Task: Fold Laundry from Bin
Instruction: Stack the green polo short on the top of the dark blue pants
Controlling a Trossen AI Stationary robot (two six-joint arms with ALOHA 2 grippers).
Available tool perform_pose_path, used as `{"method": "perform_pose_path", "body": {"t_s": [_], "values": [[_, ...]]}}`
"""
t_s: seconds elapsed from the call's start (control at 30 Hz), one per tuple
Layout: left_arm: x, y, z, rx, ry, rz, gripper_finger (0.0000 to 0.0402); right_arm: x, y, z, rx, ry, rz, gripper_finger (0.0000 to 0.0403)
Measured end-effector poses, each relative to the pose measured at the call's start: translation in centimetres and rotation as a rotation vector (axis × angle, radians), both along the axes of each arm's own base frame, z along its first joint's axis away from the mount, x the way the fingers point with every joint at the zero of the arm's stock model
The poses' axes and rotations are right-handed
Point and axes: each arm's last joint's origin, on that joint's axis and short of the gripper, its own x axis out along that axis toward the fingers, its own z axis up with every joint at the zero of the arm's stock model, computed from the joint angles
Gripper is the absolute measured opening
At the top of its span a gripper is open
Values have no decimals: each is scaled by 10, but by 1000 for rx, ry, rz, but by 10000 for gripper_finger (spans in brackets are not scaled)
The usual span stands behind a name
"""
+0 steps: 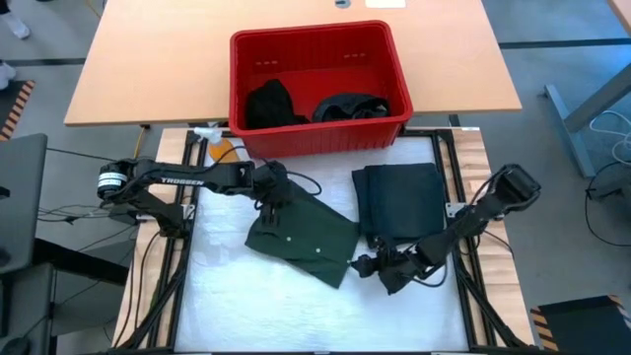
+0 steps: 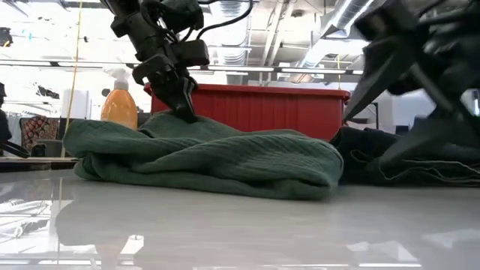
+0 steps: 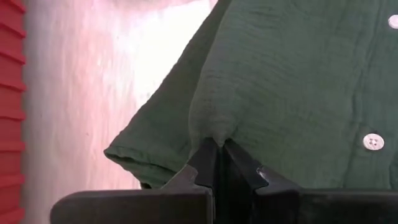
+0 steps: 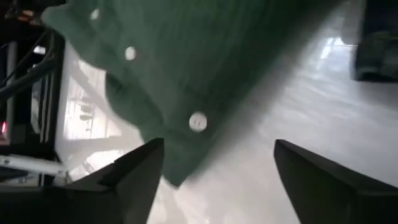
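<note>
- From above, the soft green buttoned shirt point(image 1: 301, 237) lies crumpled in the middle of the shiny white table top point(image 1: 246, 306).
- The left claw point(image 1: 268, 204) sits on the shirt's back edge, pinched shut on a bit of the cloth.
- The right claw point(image 1: 367, 264) is just beside the shirt's near corner, with its fingers wide apart and nothing in them.
- A dark folded cloth point(image 1: 399, 202) lies flat next to the shirt, under the right arm.
- The bright red plastic tub point(image 1: 317, 91) stands behind both, with black clothes point(image 1: 271, 102) in it.
- An orange spray bottle point(image 1: 219, 148) stands by the tub's left corner.
- Black frame bars point(image 1: 455, 177) run along the table's sides; bare white table lies in front of the shirt.
- From table height, the left claw point(image 2: 182, 105) bites the top of the green heap point(image 2: 210, 154), and the red tub point(image 2: 270, 109) is a wall behind it.
- In the left wrist view, the two fingers point(image 3: 208, 165) are closed on a fold of green cloth point(image 3: 298, 81), and the tub's ribbed side point(image 3: 11, 106) is close by.
- In the right wrist view, the spread fingers point(image 4: 134, 171) frame bare table, with the shirt's buttoned edge point(image 4: 186, 81) beyond.
</note>
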Motion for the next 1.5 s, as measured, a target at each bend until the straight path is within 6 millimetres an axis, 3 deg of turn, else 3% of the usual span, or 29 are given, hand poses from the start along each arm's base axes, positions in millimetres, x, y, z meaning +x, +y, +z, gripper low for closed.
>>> {"method": "perform_pose_path", "body": {"t_s": [0.2,0.47,0.6,0.77,0.8,1.03,1.13,1.3,1.4,1.5], "values": [[0,0,0,-13,-5,18,50,22,-3,-27,-19,-52,-56,370],[0,0,2,-36,6,69,116,40,-5,-46,-116,-166,-140,343],[2,1,14,-39,15,72,122,45,-8,-45,-207,-155,-136,258],[5,4,50,-47,-79,79,123,50,-13,-34,-291,-109,0,57],[3,6,57,-66,-115,78,123,51,-14,-29,-309,-108,39,35],[-11,23,93,-396,-371,-3,123,58,-25,46,-279,-183,389,36],[-12,28,100,-514,-431,-70,123,56,-35,92,-290,-170,500,35],[-10,25,107,-579,-493,-179,123,46,-57,168,-350,-92,563,35],[-7,20,110,-571,-520,-218,123,38,-66,210,-447,-80,687,35],[-2,16,118,-560,-592,-257,123,31,-70,240,-548,-34,849,35]]}}
